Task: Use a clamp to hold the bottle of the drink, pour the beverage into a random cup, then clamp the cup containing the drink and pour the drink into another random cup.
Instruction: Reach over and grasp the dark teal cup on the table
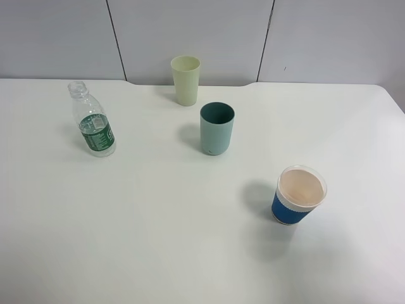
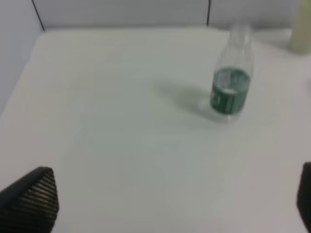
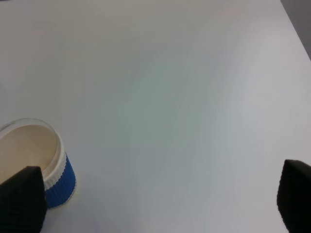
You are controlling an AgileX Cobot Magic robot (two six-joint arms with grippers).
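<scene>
- Four vessels stand upright on the white counter (image 1: 158, 221), none touching another.
- Water bottle (image 1: 93, 120): clear plastic with a green label. It stands on the left side of the exterior high view, well apart from all three cups.
- Pale yellow-green cup (image 1: 185, 80): stands at the far side of the counter, near the wall panels, about mid-width.
- Teal cup (image 1: 217, 128): stands near the pale yellow-green cup, closer to the camera and slightly to its right. Its interior is dark, so its contents cannot be told.
- Blue paper cup (image 1: 299, 195): has a ribbed blue wall, a white rim and a pale interior. It stands on the right side, nearer the camera and well apart from the teal cup.
- Left pincer (image 2: 167, 201): jaws wide, holding nothing. One ribbed black fingertip (image 2: 29, 204) shows at each side of the left wrist view. The water bottle (image 2: 231, 82) stands ahead, well apart from the fingertips. A blurred edge of the pale yellow-green cup (image 2: 301, 29) shows beyond the bottle.
- Right pincer (image 3: 158, 196): jaws wide, holding nothing. The blue paper cup (image 3: 39, 160) shows beside one fingertip (image 3: 19, 201), which covers part of its rim in that view.
</scene>
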